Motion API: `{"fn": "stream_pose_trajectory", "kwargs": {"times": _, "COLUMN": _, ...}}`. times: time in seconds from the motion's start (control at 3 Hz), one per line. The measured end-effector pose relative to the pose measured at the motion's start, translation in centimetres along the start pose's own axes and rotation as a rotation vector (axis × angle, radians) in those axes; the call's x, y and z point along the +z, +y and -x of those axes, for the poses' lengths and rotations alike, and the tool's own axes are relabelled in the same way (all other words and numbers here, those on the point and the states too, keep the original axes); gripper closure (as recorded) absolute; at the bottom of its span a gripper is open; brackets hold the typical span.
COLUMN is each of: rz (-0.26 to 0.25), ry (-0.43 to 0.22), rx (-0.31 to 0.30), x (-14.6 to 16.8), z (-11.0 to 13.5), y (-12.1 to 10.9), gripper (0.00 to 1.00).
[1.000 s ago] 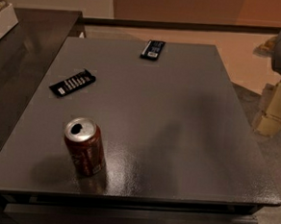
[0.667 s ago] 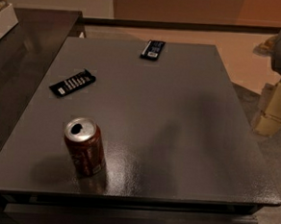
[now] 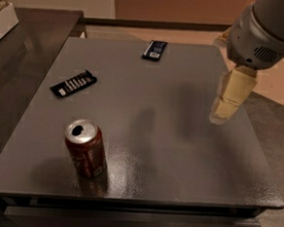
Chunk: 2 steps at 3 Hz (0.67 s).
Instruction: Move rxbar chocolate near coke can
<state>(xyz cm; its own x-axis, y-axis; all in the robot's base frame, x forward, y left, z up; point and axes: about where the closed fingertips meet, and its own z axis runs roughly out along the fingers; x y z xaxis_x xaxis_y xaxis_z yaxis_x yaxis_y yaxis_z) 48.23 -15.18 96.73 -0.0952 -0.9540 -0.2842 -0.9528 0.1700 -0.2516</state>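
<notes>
The rxbar chocolate (image 3: 73, 83) is a flat black bar with a row of white lettering, lying at the left of the dark grey table (image 3: 171, 112). The coke can (image 3: 86, 148) stands upright near the table's front left, red-brown with a silver top, below the bar and apart from it. My gripper (image 3: 226, 106) hangs over the right side of the table, its pale fingers pointing down under the grey arm housing (image 3: 264, 31). It is far to the right of both the bar and the can and holds nothing.
A second black bar with a bluish-white label patch (image 3: 154, 50) lies at the table's far edge. A dark counter (image 3: 20, 38) runs along the left. A white object (image 3: 1, 17) sits at the upper left corner. Floor lies to the right of the table.
The arm and gripper have moved in from the right edge to over the table's right side. The bar, the can and the other bar have not moved.
</notes>
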Motion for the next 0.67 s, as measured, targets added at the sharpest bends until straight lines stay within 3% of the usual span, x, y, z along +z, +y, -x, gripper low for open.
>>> {"fn": "stream_pose_trajectory", "kwargs": {"times": 0.67, "rz": 0.044, "ry": -0.035, "rx": -0.157, "x": 5.1, "z": 7.5, "y": -3.6, "gripper": 0.00}}
